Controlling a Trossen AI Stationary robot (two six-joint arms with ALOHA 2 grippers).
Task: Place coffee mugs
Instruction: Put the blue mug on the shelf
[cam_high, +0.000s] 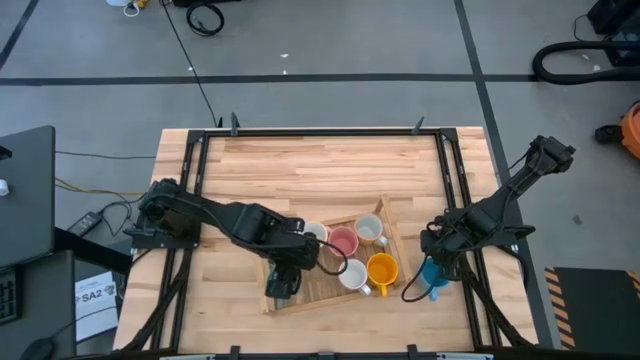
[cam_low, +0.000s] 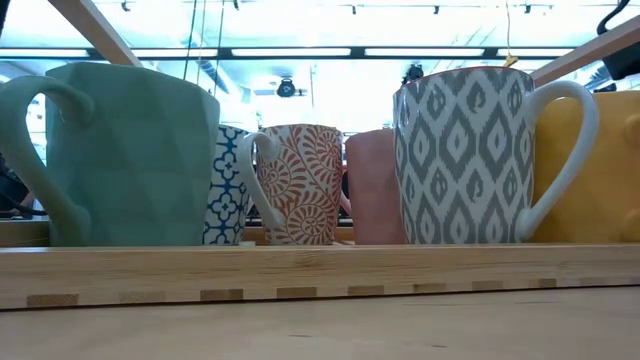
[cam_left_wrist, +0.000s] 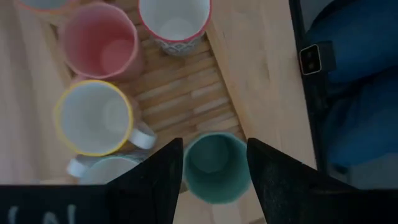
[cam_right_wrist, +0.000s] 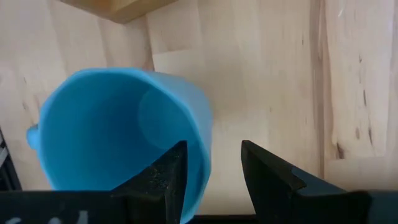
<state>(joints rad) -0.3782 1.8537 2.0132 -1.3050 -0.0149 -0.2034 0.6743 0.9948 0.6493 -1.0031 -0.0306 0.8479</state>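
Note:
My left gripper (cam_high: 283, 282) is open over the near left part of a slatted wooden tray (cam_high: 312, 297). In the left wrist view it (cam_left_wrist: 214, 143) points down, with its fingers flanking a dark green mug (cam_left_wrist: 214, 167) that stands upright in the tray (cam_low: 130, 150). My right gripper (cam_high: 435, 262) is open over a blue mug (cam_right_wrist: 112, 134) that stands on the table just right of the tray (cam_high: 432, 277). The pink (cam_high: 343, 241), orange (cam_high: 382, 268) and white mugs (cam_high: 368, 229) stand upright in the tray. My right gripper (cam_right_wrist: 214, 144) comes down on the blue mug's rim (cam_right_wrist: 200, 140), with one finger inside the mug and one outside. A gap shows between the outer finger (cam_right_wrist: 264, 168) and the wall. I cannot tell whether the inner finger touches the mug.
Black frame rails (cam_high: 462, 190) run along the table's left, right and far sides. The tray's raised rim (cam_low: 320, 265) borders the mugs, which stand close together. Bare tabletop lies beyond the tray toward the far edge (cam_high: 320, 165). A monitor (cam_high: 25, 195) stands off the table's left.

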